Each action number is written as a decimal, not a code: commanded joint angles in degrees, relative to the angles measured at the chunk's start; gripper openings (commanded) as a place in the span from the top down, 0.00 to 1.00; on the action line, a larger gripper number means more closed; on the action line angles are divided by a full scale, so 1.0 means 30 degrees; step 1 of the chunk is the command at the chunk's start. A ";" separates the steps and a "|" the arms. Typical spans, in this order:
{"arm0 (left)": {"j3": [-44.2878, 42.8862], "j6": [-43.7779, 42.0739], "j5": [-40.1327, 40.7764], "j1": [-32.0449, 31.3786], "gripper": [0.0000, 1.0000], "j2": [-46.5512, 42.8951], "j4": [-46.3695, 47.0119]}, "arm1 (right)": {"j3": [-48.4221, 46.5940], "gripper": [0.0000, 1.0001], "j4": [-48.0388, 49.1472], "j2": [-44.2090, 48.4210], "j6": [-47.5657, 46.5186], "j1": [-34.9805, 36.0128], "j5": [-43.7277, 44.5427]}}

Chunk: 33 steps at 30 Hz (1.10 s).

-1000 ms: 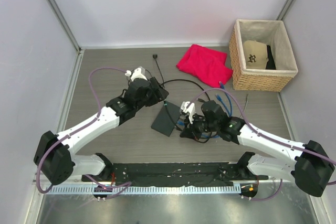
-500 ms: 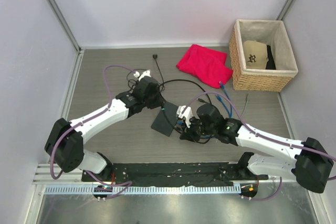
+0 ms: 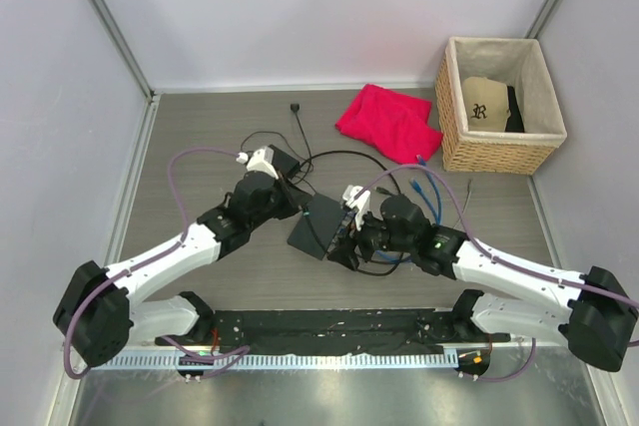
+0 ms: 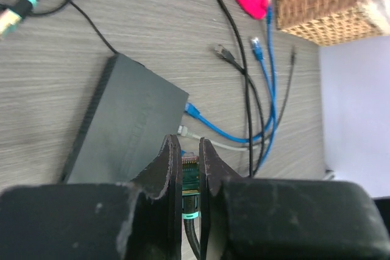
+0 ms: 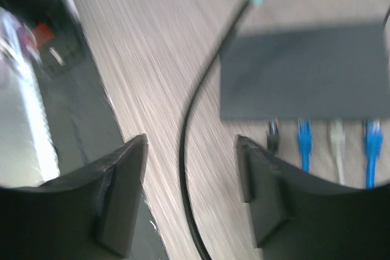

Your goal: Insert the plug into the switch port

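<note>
On the wood-grain table (image 4: 42,89), the flat dark grey switch box (image 4: 131,120) lies loose between the arms and may slide under a push, since the right gripper (image 5: 192,193) gapes, gripping nothing. The left gripper (image 4: 186,150) pinches the small teal-banded plug (image 4: 191,172), which could enter tilted.

The switch (image 3: 315,226) lies mid worktop (image 3: 200,127), with the cloth (image 3: 389,123) behind it, left of the basket (image 3: 494,157).
</note>
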State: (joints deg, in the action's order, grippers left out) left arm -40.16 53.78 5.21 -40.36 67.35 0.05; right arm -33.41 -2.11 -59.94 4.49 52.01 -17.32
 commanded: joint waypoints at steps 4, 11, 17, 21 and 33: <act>0.2751 0.2024 -0.1617 0.0006 1.00 -0.1239 0.8760 | 0.0499 0.25 0.7288 0.0763 0.4973 -0.0489 -0.0554; 0.3894 0.2786 -0.2732 0.0006 1.00 -0.1796 1.2195 | 0.1759 0.27 1.4369 -0.0759 1.0362 -0.2801 -0.2075; 0.4451 0.2991 -0.3113 -0.0024 1.00 -0.2294 1.3574 | 0.2522 0.30 1.8302 -0.2195 1.3556 -0.5000 -0.3483; 0.4569 0.3079 -0.3464 -0.0024 1.00 -0.2265 1.4394 | 0.2377 0.34 2.0882 -0.3483 1.5111 -0.5412 -0.4624; 0.4481 0.3255 -0.3993 -0.0111 1.00 -0.2002 1.6006 | 0.1820 0.52 2.6630 -0.7001 1.8043 -0.5530 -0.6413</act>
State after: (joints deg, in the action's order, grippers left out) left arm -26.44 63.05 -5.45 -40.38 61.71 42.09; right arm -25.63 67.94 -80.53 55.55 35.77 -34.52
